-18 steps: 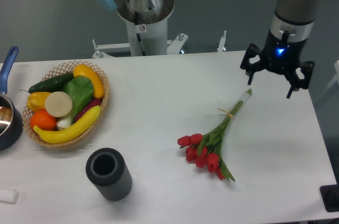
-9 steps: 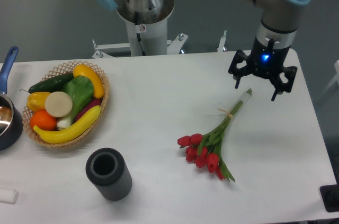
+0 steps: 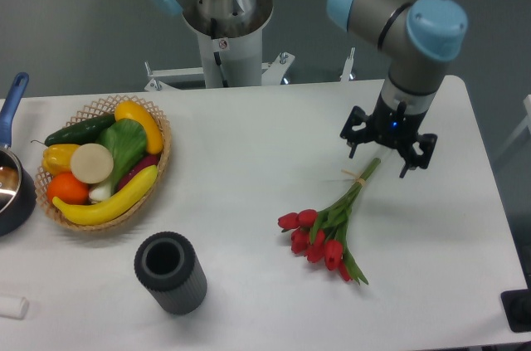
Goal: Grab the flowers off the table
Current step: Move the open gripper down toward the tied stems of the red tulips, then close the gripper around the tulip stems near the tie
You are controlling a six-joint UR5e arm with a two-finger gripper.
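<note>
The flowers, a small bunch of red tulips with long green stems and a tan band, lie flat on the white table, right of centre, heads toward the front. My gripper hangs above the far end of the stems with its fingers spread wide and nothing between them. It partly hides the stem tips. It is above the stems and not touching them.
A wicker basket of fruit and vegetables stands at the left. A dark ribbed cylinder stands at the front left. A blue-handled pot sits at the left edge. The robot base is at the back.
My gripper has moved left and toward the front, from beside the stem tips at the right to directly over the stem end. The flowers have not moved.
</note>
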